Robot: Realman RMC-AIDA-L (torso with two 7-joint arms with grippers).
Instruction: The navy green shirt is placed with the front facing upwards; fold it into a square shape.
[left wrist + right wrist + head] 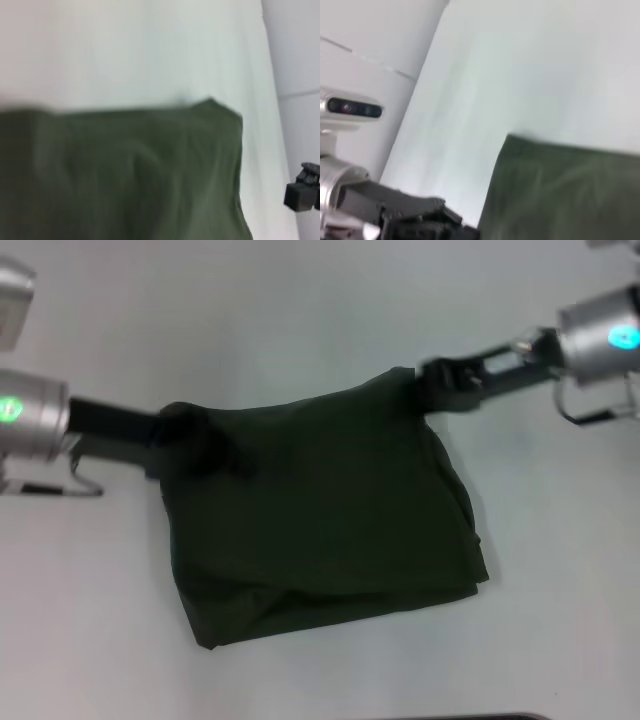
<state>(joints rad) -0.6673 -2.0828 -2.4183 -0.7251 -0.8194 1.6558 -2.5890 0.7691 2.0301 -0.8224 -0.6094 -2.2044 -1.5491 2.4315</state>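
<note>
Head view shows a plain pale desk (300, 320). On it lies the navy green shirt (330, 510), folded into a thick, almost square bundle. The left gripper (205, 452) pinches its far left corner, and the right gripper (440, 383) pinches its far right corner.

Left wrist view shows the shirt's cloth up close and the other gripper far off.

Right wrist view shows the shirt's edge beside the left gripper.

Silver cylindrical wrists with a green light on the left and a blue one on the right carry each black claw (440, 380).
</note>
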